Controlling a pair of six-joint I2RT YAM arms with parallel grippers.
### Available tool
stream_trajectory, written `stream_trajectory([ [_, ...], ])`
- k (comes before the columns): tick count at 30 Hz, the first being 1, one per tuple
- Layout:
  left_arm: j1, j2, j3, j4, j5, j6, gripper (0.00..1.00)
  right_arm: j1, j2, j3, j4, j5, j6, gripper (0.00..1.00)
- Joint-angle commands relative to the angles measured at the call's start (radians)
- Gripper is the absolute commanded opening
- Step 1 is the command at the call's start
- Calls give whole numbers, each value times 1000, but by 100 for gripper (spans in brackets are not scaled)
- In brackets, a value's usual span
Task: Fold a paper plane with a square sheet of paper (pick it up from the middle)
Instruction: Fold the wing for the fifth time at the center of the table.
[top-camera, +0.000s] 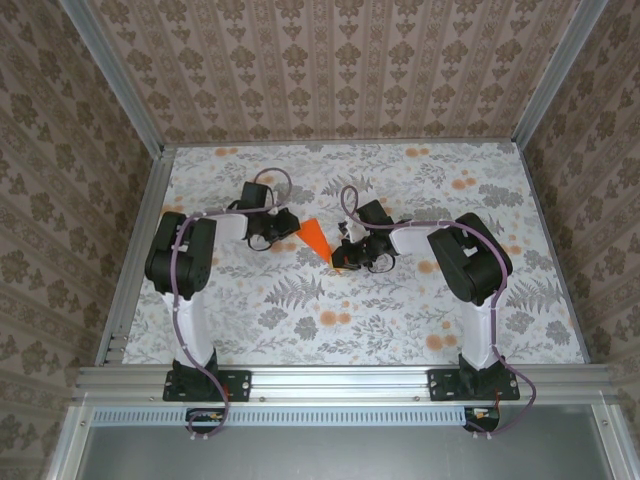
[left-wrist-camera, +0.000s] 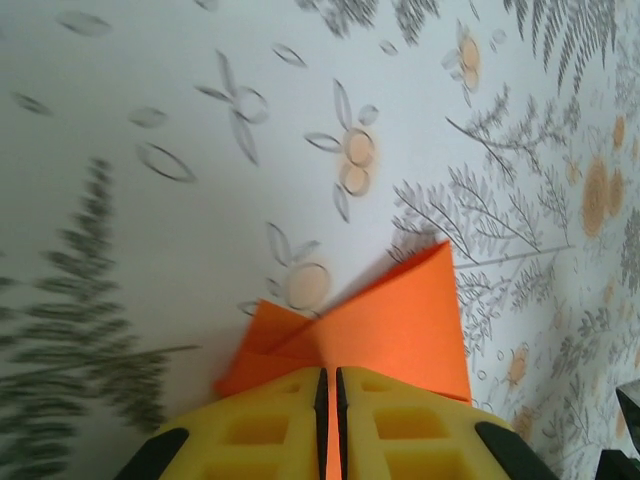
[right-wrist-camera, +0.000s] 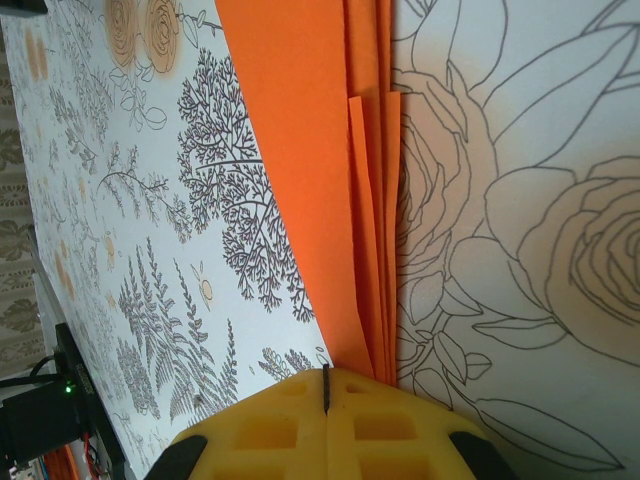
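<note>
- Plane (top-camera: 316, 240) lies near the centre of the table (top-camera: 430, 310). It is a narrow orange wedge, with its wide end toward the table's far left and its point toward the near right.
- From above, the left gripper (top-camera: 293, 228) sits just left of the table's centre and meets the wide end.
- Its wrist view adds that the yellow pads (left-wrist-camera: 260, 430) are still slightly open at the plane (left-wrist-camera: 400, 320), with orange showing in the slit between them.
- From above, the right gripper (top-camera: 345, 258) sits just right of the table's centre, at the point; its jaws are unreadable there.
- Its wrist view shows the pads (right-wrist-camera: 400, 430) pressed together around a dark slit. The plane (right-wrist-camera: 300, 150) reaches them as stacked folds, but whether a layer is nipped I cannot tell.
</note>
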Motion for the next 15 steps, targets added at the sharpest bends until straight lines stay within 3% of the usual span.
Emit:
stream_trajectory([
  [1, 56, 23, 12, -63, -107, 42, 14, -12, 34, -59, -179, 122, -19, 1],
  [8, 97, 2, 42, -120, -123, 64, 14, -12, 26, -52, -178, 124, -19, 2],
  [15, 108, -119, 50, -201, -167, 75, 19, -10, -42, -17, -147, 81, 3, 5],
])
